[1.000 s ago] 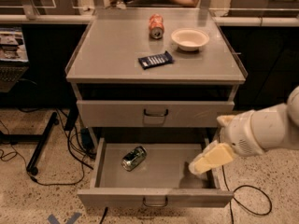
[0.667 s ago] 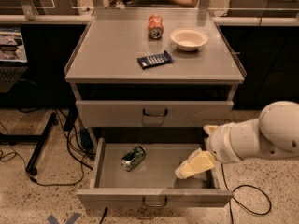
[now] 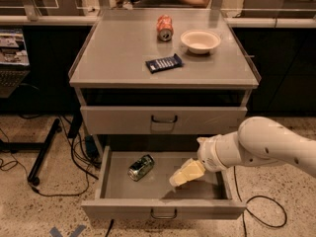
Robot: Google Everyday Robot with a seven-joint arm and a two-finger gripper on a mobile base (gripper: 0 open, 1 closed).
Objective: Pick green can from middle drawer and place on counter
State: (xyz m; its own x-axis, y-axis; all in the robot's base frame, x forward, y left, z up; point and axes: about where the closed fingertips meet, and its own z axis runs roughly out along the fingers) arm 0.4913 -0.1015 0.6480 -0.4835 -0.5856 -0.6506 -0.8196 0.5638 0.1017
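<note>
The green can lies on its side in the left half of the open middle drawer. My gripper reaches in from the right on the white arm and hangs over the drawer's right half, a short way right of the can and apart from it. The counter is the grey cabinet top above.
On the counter stand an orange-red can, a white bowl and a dark blue snack bar. The upper drawer front is shut. Cables and a black stand leg lie on the floor at the left.
My arm and gripper have moved left and further over the open drawer, closer to the green can. The can has not moved.
</note>
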